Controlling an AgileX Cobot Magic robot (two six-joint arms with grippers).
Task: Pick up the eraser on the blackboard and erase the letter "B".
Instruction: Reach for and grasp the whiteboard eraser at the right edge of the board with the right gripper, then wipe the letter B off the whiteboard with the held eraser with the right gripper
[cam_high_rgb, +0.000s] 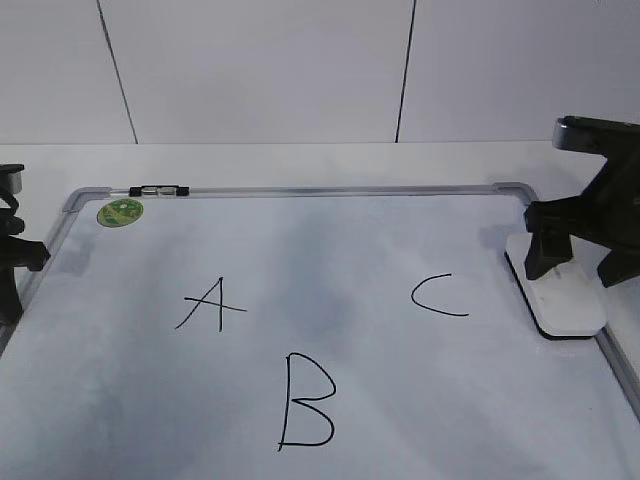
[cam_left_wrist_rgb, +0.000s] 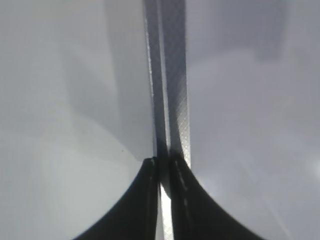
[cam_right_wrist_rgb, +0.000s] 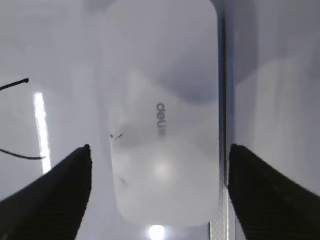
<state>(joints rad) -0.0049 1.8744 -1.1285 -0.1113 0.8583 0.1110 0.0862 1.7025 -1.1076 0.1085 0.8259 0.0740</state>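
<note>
The white eraser (cam_high_rgb: 562, 300) lies on the blackboard (cam_high_rgb: 330, 250) at its right edge; in the right wrist view the eraser (cam_right_wrist_rgb: 162, 115) shows grey lettering on top. My right gripper (cam_high_rgb: 572, 262) is open and hovers just above the eraser, its fingers (cam_right_wrist_rgb: 160, 155) straddling it without touching. The letter "B" (cam_high_rgb: 305, 402) is drawn in black at the board's front middle, far left of the eraser. My left gripper (cam_high_rgb: 12, 262) rests at the board's left edge; in the left wrist view its fingers (cam_left_wrist_rgb: 164, 167) are shut over the silver frame (cam_left_wrist_rgb: 172, 95).
A slanted "A" (cam_high_rgb: 212, 303) and a curved "C" (cam_high_rgb: 438, 295) are also on the board. A green sticker (cam_high_rgb: 119, 211) and a small black-and-silver marker (cam_high_rgb: 158, 189) sit at the far left corner. The frame (cam_right_wrist_rgb: 222, 125) runs beside the eraser.
</note>
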